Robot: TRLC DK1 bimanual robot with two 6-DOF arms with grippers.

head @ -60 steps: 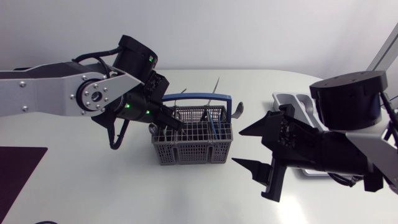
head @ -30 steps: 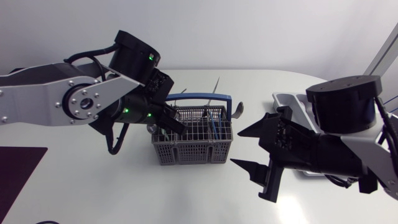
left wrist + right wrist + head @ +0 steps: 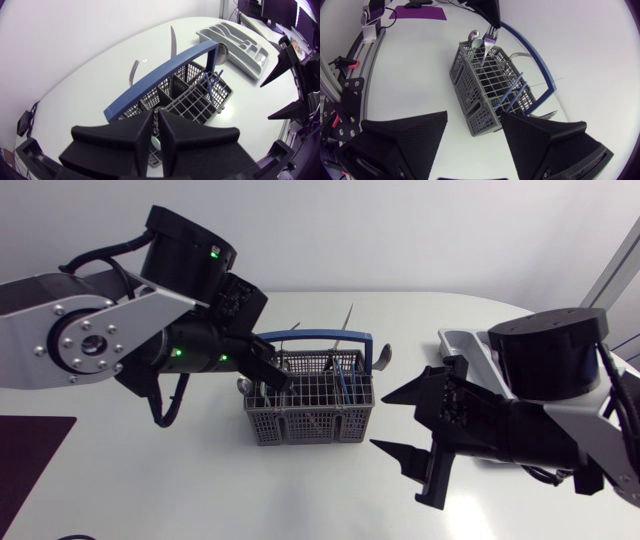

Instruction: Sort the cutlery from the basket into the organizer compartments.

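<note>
A grey wire cutlery basket (image 3: 310, 415) with a blue handle (image 3: 320, 337) stands mid-table. My left gripper (image 3: 283, 380) hangs over its left end, shut on the top of a fork (image 3: 486, 45) whose handle reaches down into the basket (image 3: 490, 85). In the left wrist view the fingers (image 3: 142, 135) stand almost together above the basket (image 3: 200, 100). A spoon (image 3: 472, 36) leans beside the fork. Blue-handled pieces (image 3: 345, 385) and a knife (image 3: 347, 315) stick out further right. My right gripper (image 3: 382, 418) is open and empty, right of the basket. The grey organizer (image 3: 462, 340) lies behind it, mostly hidden.
A purple mat (image 3: 30, 445) lies at the table's front left. The organizer (image 3: 232, 37) shows several long compartments in the left wrist view. A dark spoon bowl (image 3: 383, 355) pokes out at the basket's right end.
My left gripper's fingers have drawn closer together on the fork while the left arm swung back and up. The right arm has shifted only slightly.
</note>
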